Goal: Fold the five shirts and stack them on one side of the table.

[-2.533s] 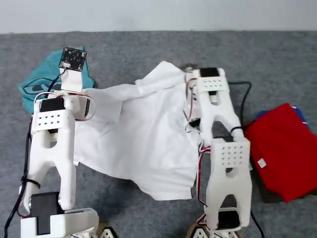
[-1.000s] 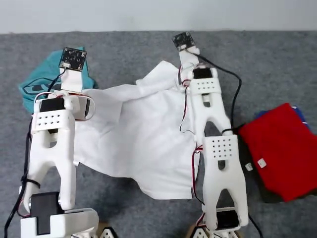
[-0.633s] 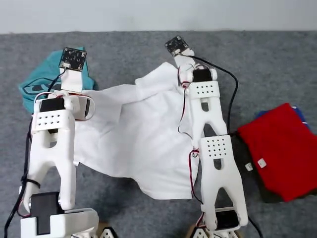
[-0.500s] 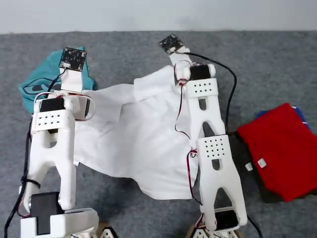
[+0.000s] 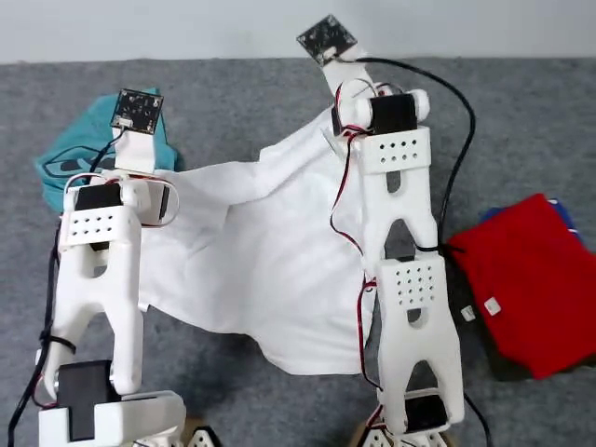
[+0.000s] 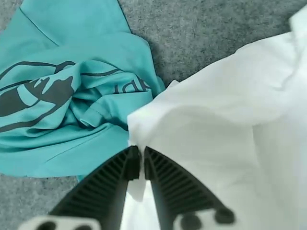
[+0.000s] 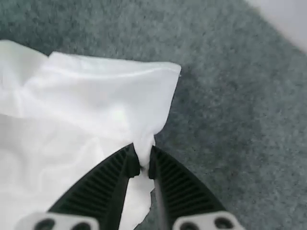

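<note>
Pulled toward the bench's [image 5: 521, 112] back edge, the white shirt [image 5: 270, 261] stretches between right pincer [image 7: 141, 165] and left pincer [image 6: 140, 163], both clamped on it.

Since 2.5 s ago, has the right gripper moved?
Yes. The right gripper, shut on the white shirt, has travelled toward the far edge of the table, away from the red shirt, which stayed put.

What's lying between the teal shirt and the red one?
Mostly the white shirt, spread across the grey table, as the high view shows.
</note>
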`<state>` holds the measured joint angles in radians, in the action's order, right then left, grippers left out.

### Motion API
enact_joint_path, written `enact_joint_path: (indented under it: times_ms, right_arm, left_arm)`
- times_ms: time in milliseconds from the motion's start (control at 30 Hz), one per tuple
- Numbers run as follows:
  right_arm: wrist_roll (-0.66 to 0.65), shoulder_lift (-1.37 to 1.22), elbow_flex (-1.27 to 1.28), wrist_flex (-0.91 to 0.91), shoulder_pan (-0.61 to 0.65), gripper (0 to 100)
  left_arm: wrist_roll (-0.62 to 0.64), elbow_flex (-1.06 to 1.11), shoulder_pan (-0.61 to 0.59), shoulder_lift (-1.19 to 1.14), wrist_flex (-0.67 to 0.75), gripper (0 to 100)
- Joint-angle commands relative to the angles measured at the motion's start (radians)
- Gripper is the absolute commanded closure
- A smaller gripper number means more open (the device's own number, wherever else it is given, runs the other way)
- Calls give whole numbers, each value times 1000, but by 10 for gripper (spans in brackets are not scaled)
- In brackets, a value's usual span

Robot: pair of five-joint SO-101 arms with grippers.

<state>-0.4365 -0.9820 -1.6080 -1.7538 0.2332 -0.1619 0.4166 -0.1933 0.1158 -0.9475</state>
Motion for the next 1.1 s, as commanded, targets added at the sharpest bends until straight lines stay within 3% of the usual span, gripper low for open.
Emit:
enact_joint_path:
  times_ms: [0, 233, 500, 733, 933, 1067]
  right_arm:
    - [11, 119, 114, -48, -19, 988]
    - [2, 268, 692, -44, -45, 988]
    - [-135, 513, 1270, -28, -91, 987]
    - [-153, 782, 1771, 200, -97, 978]
    - [15, 1009, 1870, 225, -99, 789]
    - [71, 1144, 1870, 337, -97, 787]
  left_arm:
    - [11, -5, -2, 12, 5, 987]
    - [11, -5, -2, 12, 3, 987]
    - [11, -5, -2, 12, 3, 987]
    - [11, -5, -2, 12, 3, 987]
    - [11, -5, -2, 12, 3, 987]
    - [11, -5, -2, 12, 3, 987]
